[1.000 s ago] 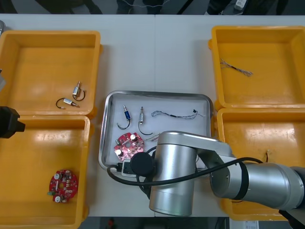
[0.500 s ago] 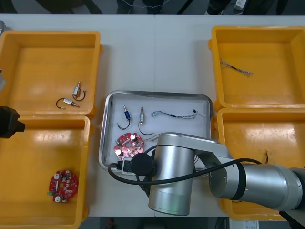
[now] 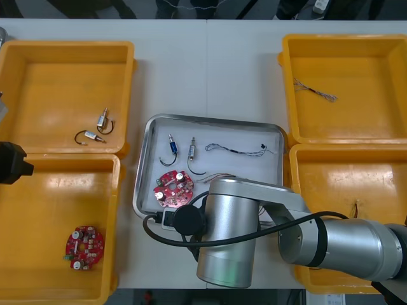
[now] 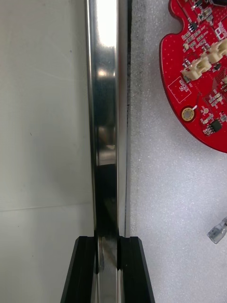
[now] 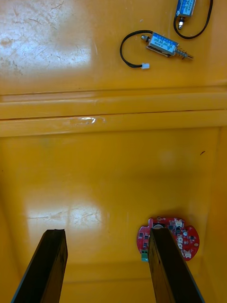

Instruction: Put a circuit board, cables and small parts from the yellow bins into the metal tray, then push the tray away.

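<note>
Pinches the rim of the tray [image 4: 106, 118], near the board [image 3: 173, 188] inside, with the right gripper [image 4: 108, 244], fingers shut to the rim's width, likely to shove the tray, cable [image 3: 238, 150] and parts [image 3: 172, 143] aboard too, off across the light table [image 3: 191, 70] between the bins [image 3: 343, 89], while hanging the left gripper [image 5: 107, 233] wide open and empty over the near left bin [image 5: 109, 180].

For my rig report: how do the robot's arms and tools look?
The right arm is thick, silver and cylindrical, with black joint bands, a round black cap and a looping black cable. The right tool and left tool are black, each two flat bars.
</note>
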### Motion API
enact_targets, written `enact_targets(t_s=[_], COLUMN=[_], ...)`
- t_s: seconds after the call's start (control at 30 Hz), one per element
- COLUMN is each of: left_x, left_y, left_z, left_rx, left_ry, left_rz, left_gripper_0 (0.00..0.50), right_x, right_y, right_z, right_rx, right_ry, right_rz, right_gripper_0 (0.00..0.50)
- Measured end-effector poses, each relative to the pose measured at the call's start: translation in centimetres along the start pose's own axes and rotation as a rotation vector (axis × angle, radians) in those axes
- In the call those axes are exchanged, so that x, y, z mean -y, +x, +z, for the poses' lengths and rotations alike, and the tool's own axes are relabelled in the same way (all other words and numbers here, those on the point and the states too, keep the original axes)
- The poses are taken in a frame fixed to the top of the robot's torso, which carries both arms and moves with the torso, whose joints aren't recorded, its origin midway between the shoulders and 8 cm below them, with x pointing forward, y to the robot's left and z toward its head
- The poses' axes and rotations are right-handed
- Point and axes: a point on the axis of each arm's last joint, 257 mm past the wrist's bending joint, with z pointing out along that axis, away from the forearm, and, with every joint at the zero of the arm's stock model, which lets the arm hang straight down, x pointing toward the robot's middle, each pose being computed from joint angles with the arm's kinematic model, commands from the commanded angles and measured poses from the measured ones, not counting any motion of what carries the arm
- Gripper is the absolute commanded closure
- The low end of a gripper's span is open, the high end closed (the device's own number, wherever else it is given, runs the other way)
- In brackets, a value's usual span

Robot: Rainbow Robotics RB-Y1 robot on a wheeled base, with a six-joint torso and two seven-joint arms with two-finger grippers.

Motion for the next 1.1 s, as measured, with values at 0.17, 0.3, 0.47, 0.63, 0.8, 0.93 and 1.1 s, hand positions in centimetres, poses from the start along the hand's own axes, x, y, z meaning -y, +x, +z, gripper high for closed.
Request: enact_targets(t_s=[0.17, 0.3, 0.47, 0.63, 0.8, 0.93, 1.1], left_x=[0.0, 0.0, 0.0, 0.0, 0.0, 0.0, 0.0], left_y=[0.0, 0.0, 0.0, 0.0, 0.0, 0.0, 0.0], left_z=[0.0, 0.0, 0.0, 0.0, 0.0, 0.0, 0.0], left_rx=[0.0, 0.0, 0.0, 0.0, 0.0, 0.0, 0.0], left_ry=[0.0, 0.0, 0.0, 0.0, 0.0, 0.0, 0.0], left_rz=[0.0, 0.0, 0.0, 0.0, 0.0, 0.0, 0.0], left_gripper_0=[0.0, 0.0, 0.0, 0.0, 0.0, 0.0, 0.0], right_x=[0.1, 0.1, 0.4, 0.8, 1.1, 1.6, 2.7], right_y=[0.0, 0.0, -0.1, -0.5, -0.9, -1.1, -1.0], right_z=[0.0, 0.0, -0.1, -0.3, -0.6, -0.8, -1.0], right_rx=[0.0, 0.0, 0.001, 0.001, -0.001, 0.001, -0.001], right_ry=[0.004, 0.005, 0.011, 0.033, 0.056, 0.067, 0.094], right_rz=[0.0, 0.0, -0.004, -0.04, -0.08, -0.085, -0.089], right_gripper_0=[0.457, 0.463, 0.47, 0.477, 0.48, 0.481, 0.484])
